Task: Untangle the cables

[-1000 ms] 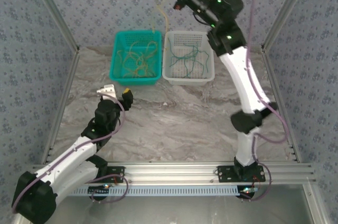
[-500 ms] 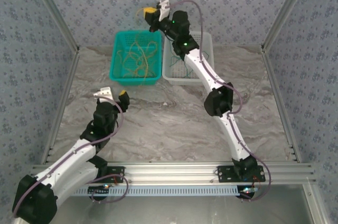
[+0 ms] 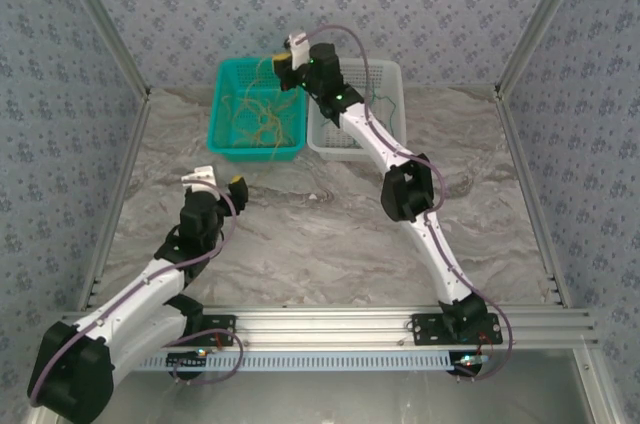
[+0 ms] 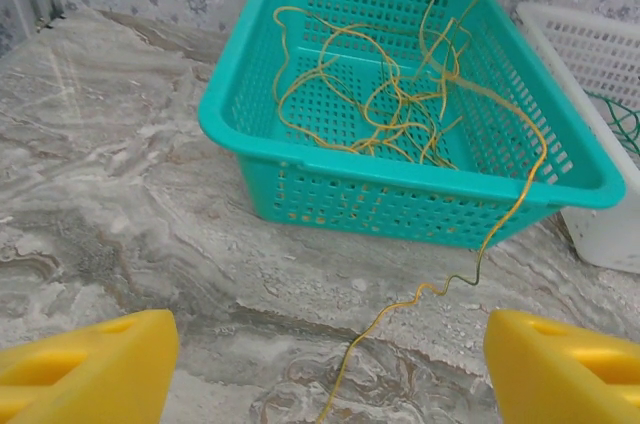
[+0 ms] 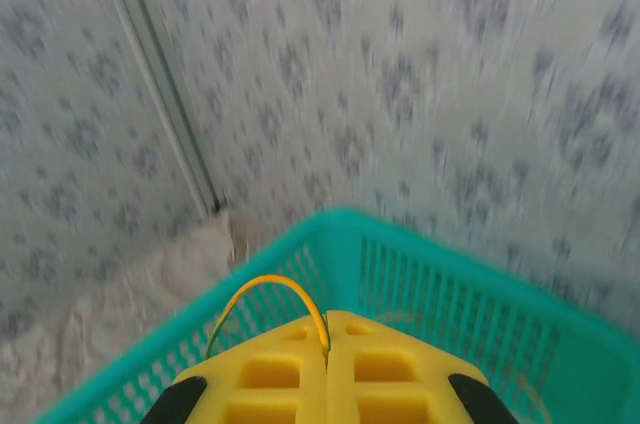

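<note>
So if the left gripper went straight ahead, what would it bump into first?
Probably the thin yellow-tan cable trailing over the marble table ahead of the open left gripper. After that comes the teal plastic basket's front wall. Depth is hard to judge.

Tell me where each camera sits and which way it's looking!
Top external: above and behind the arms, looking down on the table; the left arm and right arm both show.
Left wrist: low over the table, facing the teal basket of yellow cables; the left fingers, open, sit at the bottom corners.
Right wrist: over the teal basket's corner, facing the wall, blurry; the right fingers, shut, pinch a yellow cable loop.
Shared: the teal basket appears in all three.
</note>
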